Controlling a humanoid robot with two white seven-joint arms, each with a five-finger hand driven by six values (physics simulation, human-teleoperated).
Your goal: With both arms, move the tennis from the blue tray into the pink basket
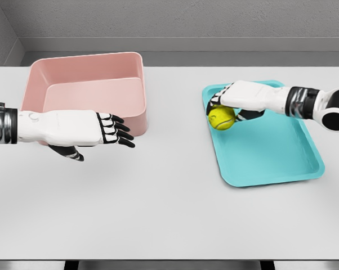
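Now yellow-green tennis ball (221, 118) in right robot hand (232, 101) grip.

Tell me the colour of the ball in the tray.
Yellow-green, a tennis ball under the right hand in the blue tray; head view shows it best.

We lose both arms at the picture's side edges: the left forearm at the left, the right arm at the right. The right hand (232, 103) covers the top of the tennis ball (221, 118), with its fingertips tucked out of our sight. The left hand (82, 129) masks the pink basket (85, 84)'s front wall.
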